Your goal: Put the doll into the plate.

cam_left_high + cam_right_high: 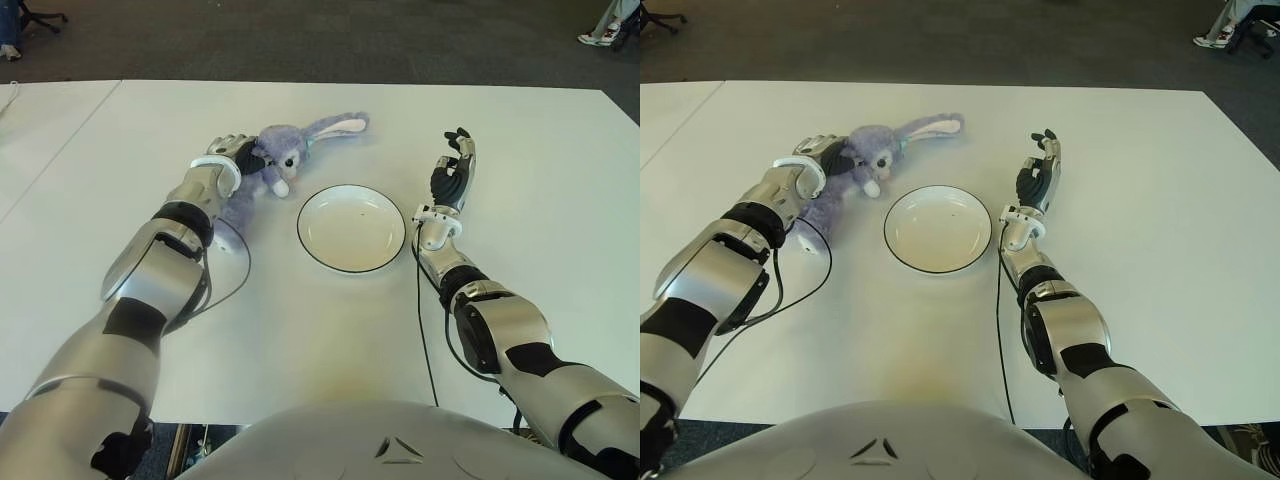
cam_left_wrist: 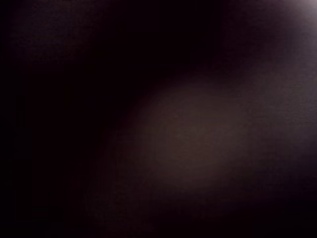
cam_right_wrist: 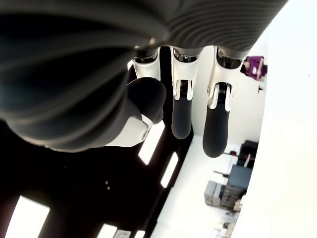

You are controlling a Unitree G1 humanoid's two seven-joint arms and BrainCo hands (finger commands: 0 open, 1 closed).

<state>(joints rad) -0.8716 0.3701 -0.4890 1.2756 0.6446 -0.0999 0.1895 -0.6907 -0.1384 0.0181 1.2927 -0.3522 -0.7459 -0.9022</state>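
Note:
A purple plush rabbit doll (image 1: 287, 148) lies on the white table (image 1: 300, 340), just beyond and left of the round white plate (image 1: 351, 228); its long ears point right. My left hand (image 1: 238, 153) is over the doll's body with fingers curled into the plush. The left wrist view is dark and shows nothing. My right hand (image 1: 455, 165) stands to the right of the plate, fingers (image 3: 181, 109) extended and holding nothing. Nothing lies in the plate.
A black cable (image 1: 240, 265) loops on the table beside my left forearm, and another (image 1: 422, 320) runs along my right forearm. A table seam (image 1: 60, 150) runs at the far left. Dark floor lies beyond the table's far edge, with a person's shoes (image 1: 600, 38) there.

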